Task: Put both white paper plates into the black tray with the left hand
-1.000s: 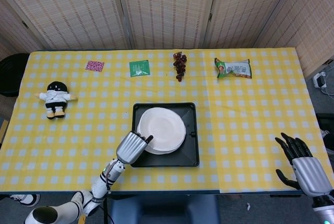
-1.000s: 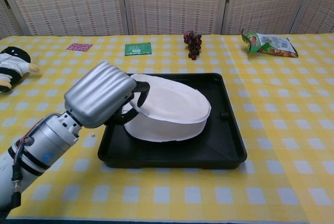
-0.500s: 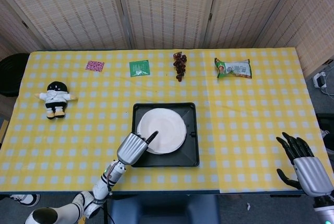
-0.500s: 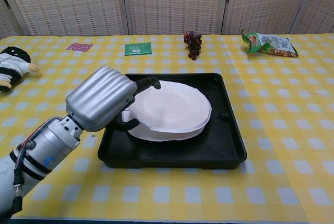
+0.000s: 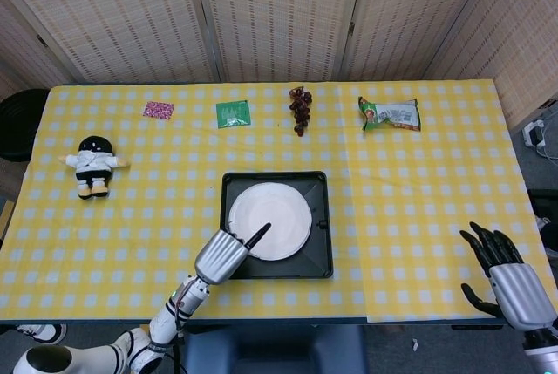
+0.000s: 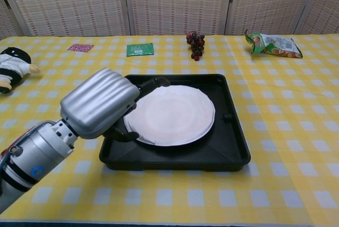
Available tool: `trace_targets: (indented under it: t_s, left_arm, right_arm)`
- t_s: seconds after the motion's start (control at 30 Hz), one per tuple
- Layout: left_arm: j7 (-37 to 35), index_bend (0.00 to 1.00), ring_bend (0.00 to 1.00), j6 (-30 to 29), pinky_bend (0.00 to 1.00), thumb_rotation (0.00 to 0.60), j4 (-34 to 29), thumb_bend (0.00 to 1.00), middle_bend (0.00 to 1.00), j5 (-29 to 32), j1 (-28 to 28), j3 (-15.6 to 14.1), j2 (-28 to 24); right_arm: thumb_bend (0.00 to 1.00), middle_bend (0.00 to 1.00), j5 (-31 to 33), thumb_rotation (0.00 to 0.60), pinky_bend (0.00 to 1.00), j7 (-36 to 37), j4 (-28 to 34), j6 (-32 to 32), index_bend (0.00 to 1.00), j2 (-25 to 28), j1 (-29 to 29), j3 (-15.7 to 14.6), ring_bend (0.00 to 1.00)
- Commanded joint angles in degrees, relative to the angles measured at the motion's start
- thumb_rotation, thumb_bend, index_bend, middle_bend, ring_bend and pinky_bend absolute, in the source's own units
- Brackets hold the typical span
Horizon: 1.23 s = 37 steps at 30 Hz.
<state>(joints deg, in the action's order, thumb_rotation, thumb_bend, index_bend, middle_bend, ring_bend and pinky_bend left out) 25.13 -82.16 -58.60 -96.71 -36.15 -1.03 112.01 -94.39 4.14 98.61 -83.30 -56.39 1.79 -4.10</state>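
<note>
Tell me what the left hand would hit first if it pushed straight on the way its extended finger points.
Most likely the white paper plates in the black tray: the left hand points up-right, its finger already over the plate's near-left edge. Whether it touches is unclear.

left hand [image 6: 100, 105] over black tray [image 6: 233, 147] left rim, bare cloth around

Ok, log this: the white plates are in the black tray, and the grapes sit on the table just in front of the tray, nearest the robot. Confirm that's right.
Not quite. The white plates do lie in the black tray, but the grapes sit beyond the tray, on the far side of the table from the robot, not in front of it. The head view shows this.
</note>
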Motion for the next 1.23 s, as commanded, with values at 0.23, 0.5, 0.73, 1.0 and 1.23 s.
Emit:
trace_targets:
  t_s: [0.23,0.5,0.73,1.0,1.23]
  left_arm:
    - [0.3,0.21,0.91,-8.9,1.0,0.6,-14.4,0.17,0.93,-1.1,5.6,1.4,-11.0]
    - [1.7,0.16,0.21,-11.4,0.2,0.6,-29.2,0.18,0.29,11.6,15.2,3.9,-26.1]
    - [-5.9,0.11,0.05,-7.8,0.0,0.6,-38.6,0.17,0.14,22.1,21.8,3.6,-40.0]
    - [-11.9,0.05,0.0,-10.0,0.0,0.6,-41.1,0.17,0.05,21.5,29.3,-0.8,-45.1]
    - [-10.3,0.05,0.0,-9.2,0.0,0.6,-42.2,0.17,0.05,20.0,30.3,-1.2,-46.3]
  right_arm:
    - [0.38,0.0,-0.8,0.6,0.0,0.0,0.0,0.3,0.0,0.0,0.2,-0.4,0.0]
    - [0.38,0.0,-0.9,0.6,0.0,-0.8,0.0,1.4,0.0,-0.6,0.7,-0.4,0.0]
    - [0.38,0.0,-0.7,0.6,0.0,-1.9,-0.1,2.5,0.0,-1.7,1.4,-0.2,0.0]
    - [0.38,0.0,0.2,0.6,0.0,-4.2,0.2,4.8,0.0,-3.1,2.6,0.1,0.0]
    - [0.38,0.0,0.9,0.6,0.0,-4.9,0.0,6.9,0.0,-3.8,3.9,0.3,0.0]
